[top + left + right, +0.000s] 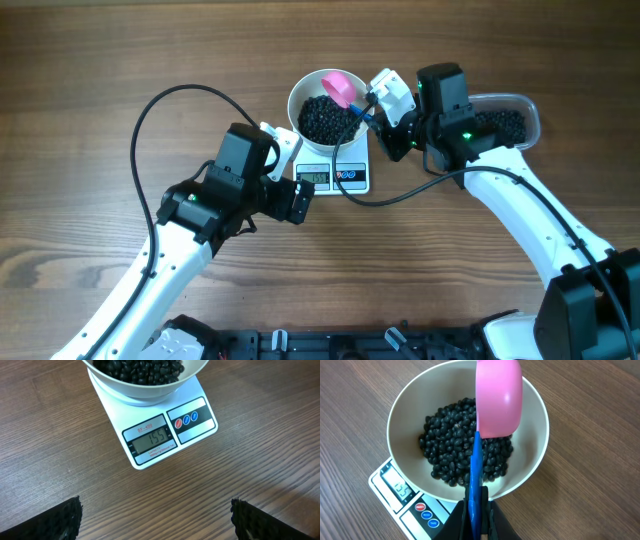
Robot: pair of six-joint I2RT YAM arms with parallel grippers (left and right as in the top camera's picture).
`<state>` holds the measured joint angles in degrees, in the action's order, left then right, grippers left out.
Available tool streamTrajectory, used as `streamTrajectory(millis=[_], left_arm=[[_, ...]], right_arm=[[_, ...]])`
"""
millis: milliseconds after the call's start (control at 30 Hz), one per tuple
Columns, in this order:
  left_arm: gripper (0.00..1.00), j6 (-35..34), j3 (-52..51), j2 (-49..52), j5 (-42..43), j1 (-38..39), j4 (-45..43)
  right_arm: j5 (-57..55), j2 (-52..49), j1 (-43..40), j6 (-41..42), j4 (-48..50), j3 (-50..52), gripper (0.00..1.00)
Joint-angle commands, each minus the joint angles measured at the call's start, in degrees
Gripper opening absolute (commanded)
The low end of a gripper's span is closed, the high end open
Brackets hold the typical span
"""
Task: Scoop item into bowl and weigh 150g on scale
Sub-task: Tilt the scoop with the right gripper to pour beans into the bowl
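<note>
Robot arms above a wooden table (80, 150), the weighing nearly done.
At the right stands a clear tub (533, 112) with spare beans, and at the middle the white bowl (296, 100) sits on the scale (352, 180). The scale has its long axis running away from the robot, its display (151, 440) end pointing toward the robot. It seems to read 155, so I judge the scooping is done and a few beans must go back out. The right gripper (476, 510) is pinching the blue handle of the pink scoop (499, 395), which points straight away from it over the bowl. The left gripper (155, 525) is spread wide, holding nothing, just before the scale. The black beans (450, 440) lie heaped in the bowl.
</note>
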<state>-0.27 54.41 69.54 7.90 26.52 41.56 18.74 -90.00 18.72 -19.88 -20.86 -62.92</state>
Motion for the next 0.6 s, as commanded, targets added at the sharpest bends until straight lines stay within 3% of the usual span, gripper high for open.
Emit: streamTrajectory(millis=[0,567], left_arm=[[1.0,-0.2,1.0,0.2,-0.5,0.3,-0.2],[1.0,-0.2,1.0,0.2,-0.5,0.3,-0.2]], right_arm=[[-1.2,-1.0,0.2,-1.2,0.3,-0.1,0.04],[-8.2,-3.0,4.8,-5.6,-3.1,-0.1,0.04]])
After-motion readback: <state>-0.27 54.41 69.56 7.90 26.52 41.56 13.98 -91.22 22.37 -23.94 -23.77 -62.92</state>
